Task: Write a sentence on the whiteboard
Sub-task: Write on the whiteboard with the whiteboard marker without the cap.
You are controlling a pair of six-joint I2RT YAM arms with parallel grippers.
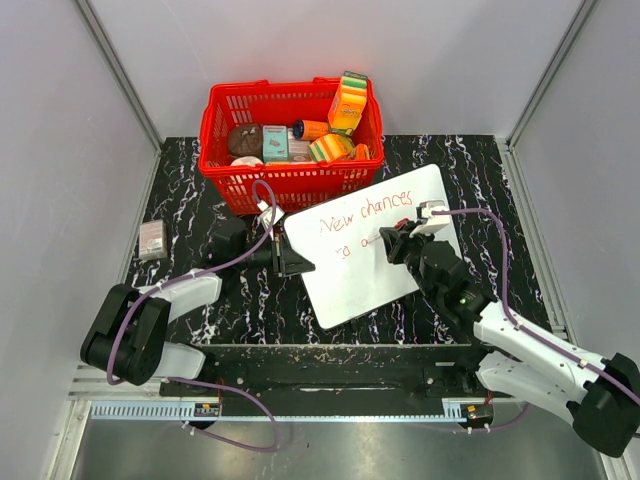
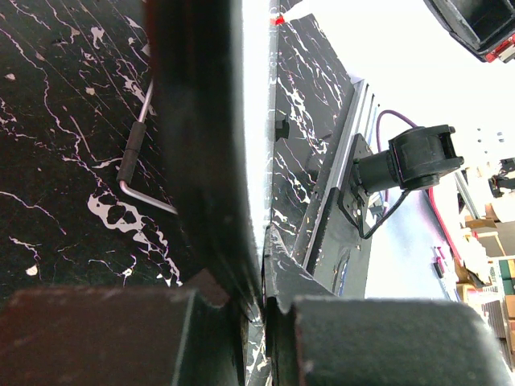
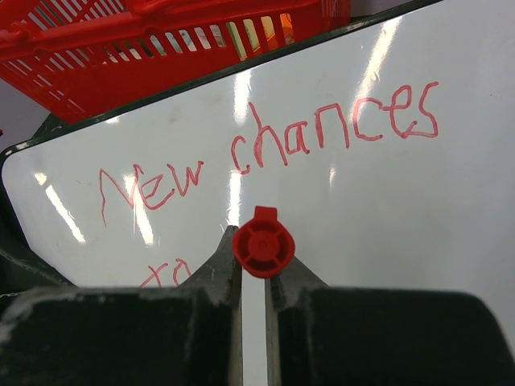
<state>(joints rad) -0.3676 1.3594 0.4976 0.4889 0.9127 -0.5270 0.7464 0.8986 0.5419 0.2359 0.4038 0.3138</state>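
The whiteboard (image 1: 372,282) is held up aslant over the black marbled table (image 1: 190,205), just before the red basket (image 1: 290,185). The sentence (image 1: 362,210) is read "New chances" in red, with a second line begun beneath. The left gripper (image 1: 288,260) is clenched on the board's left edge. The right gripper (image 1: 392,240) is clamped on a red marker (image 3: 262,245) over the board.

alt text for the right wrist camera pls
The right tool grips a red marker, seen end-on, over a glossy white rectangular whiteboard bearing red handwritten words, "New chances". A red plastic basket sits beyond the board's far edge.
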